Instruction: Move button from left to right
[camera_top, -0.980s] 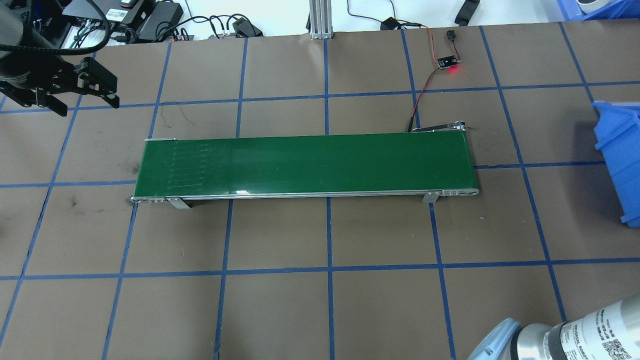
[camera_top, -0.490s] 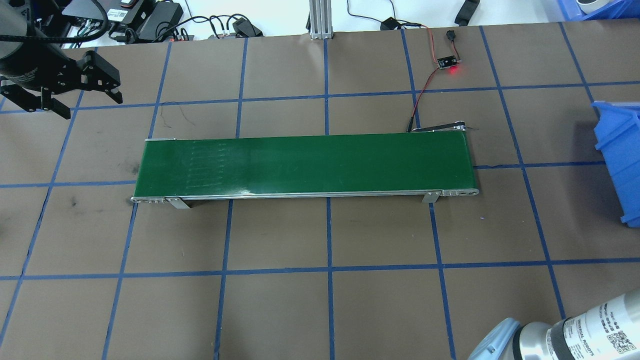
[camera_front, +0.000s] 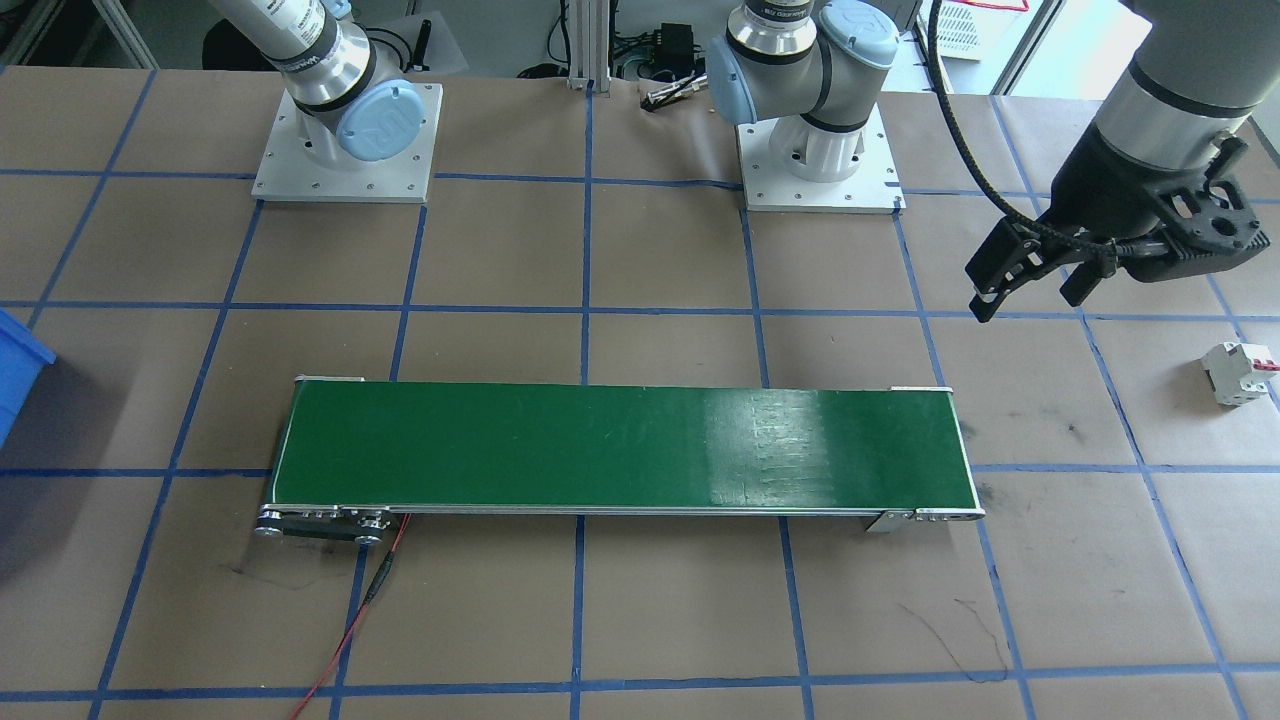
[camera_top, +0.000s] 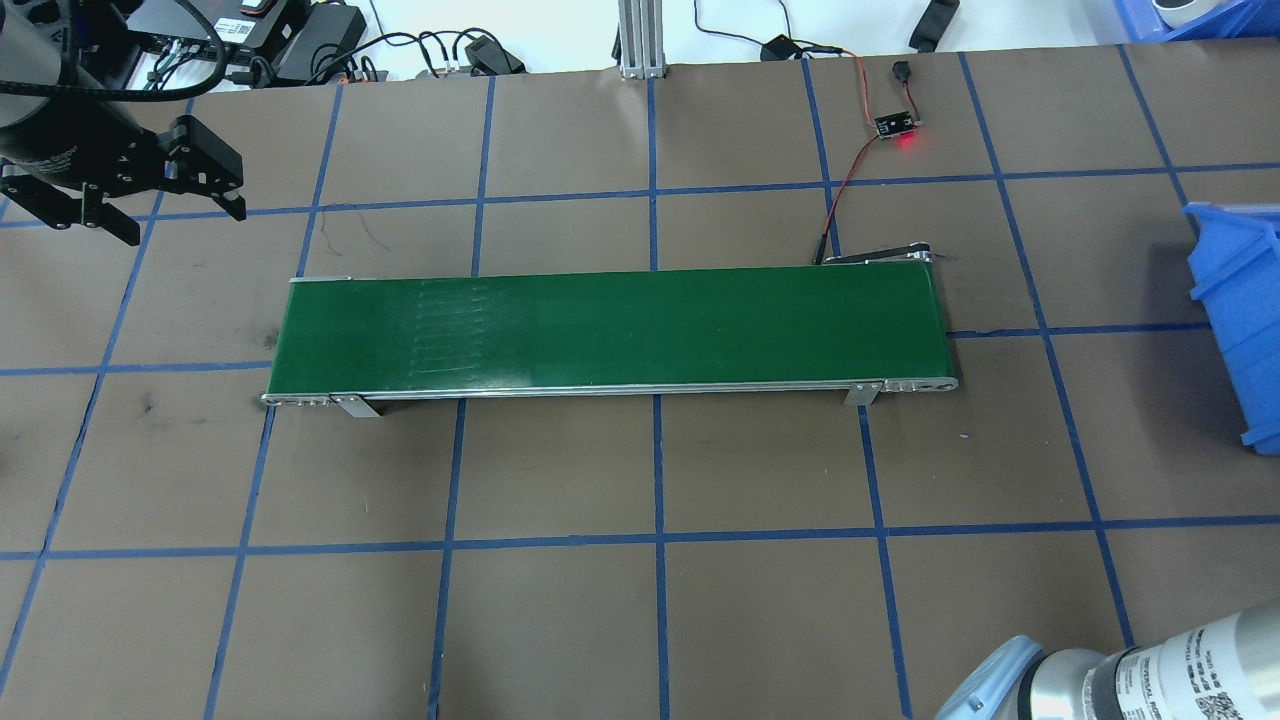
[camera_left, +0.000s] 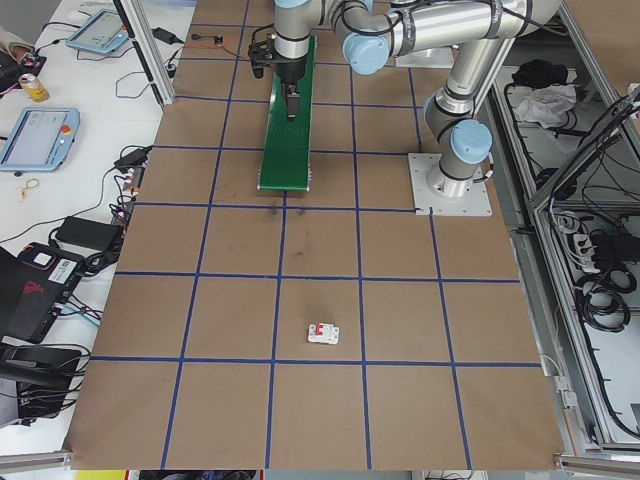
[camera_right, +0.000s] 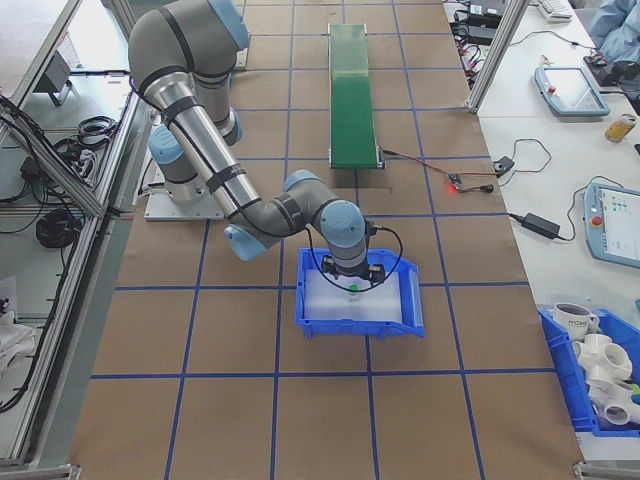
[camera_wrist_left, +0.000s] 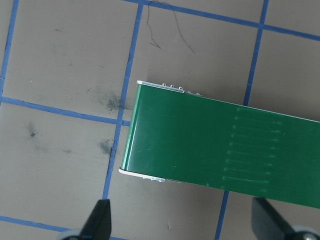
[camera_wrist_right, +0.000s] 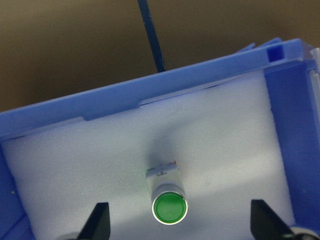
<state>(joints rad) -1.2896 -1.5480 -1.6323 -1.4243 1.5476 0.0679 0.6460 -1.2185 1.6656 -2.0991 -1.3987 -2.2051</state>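
Observation:
The button (camera_wrist_right: 169, 206), green cap facing up, rests on the white foam inside the blue bin (camera_wrist_right: 125, 102). My right gripper (camera_wrist_right: 182, 222) hangs open just above it, one finger on each side and neither touching it. In the exterior right view the right gripper (camera_right: 350, 272) is over the bin (camera_right: 400, 325), where the button (camera_right: 353, 296) shows as a green dot. My left gripper (camera_top: 180, 218) is open and holds nothing, beyond the left end of the green conveyor belt (camera_top: 610, 330). The left gripper (camera_wrist_left: 182, 225) looks down on that end of the belt (camera_wrist_left: 215, 140).
A white circuit breaker with a red lever (camera_front: 1240, 372) lies on the table on my left side, also seen as the breaker (camera_left: 322, 333). A small board with a red light (camera_top: 897, 126) is wired to the conveyor. The bin (camera_top: 1235, 300) stands well in from the table's right edge.
The left gripper has shifted a little and turned slightly. The faint marks on the belt have travelled to the right. The right gripper has risen slightly.

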